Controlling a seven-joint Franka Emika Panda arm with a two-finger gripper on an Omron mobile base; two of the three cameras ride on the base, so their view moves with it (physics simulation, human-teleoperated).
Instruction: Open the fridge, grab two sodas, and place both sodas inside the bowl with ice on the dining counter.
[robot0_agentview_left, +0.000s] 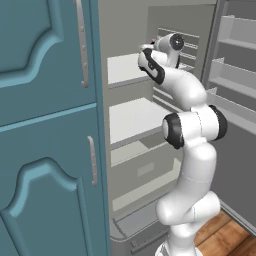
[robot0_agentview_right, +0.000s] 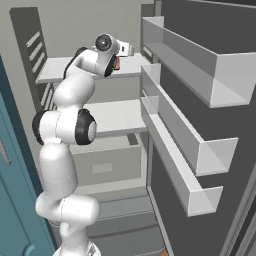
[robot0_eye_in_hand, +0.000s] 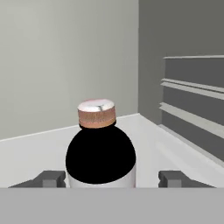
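The fridge (robot0_agentview_left: 134, 118) stands open, its door (robot0_agentview_right: 200, 125) swung to the right, and my arm reaches in to the upper white shelf (robot0_agentview_right: 60, 67). In the hand view a soda (robot0_eye_in_hand: 100, 153) with a black shoulder and a pinkish-copper cap stands upright on that shelf, close in front of the camera. My gripper (robot0_eye_in_hand: 113, 178) straddles its body. The left finger tip is at the bottle's side, while a small gap shows between the bottle and the right finger tip (robot0_eye_in_hand: 171, 178). A reddish sliver of the soda (robot0_agentview_right: 117, 63) peeks out beside the hand. The bowl with ice and the dining counter are out of view.
Teal cabinet doors (robot0_agentview_left: 45, 125) stand close on the left of the fridge. Grey door bins (robot0_agentview_right: 185, 150) jut from the open door on the right. A lower shelf (robot0_agentview_left: 135, 117) and a drawer (robot0_agentview_left: 145, 172) sit below the arm. The fridge's back wall (robot0_eye_in_hand: 65, 65) is well behind the bottle.
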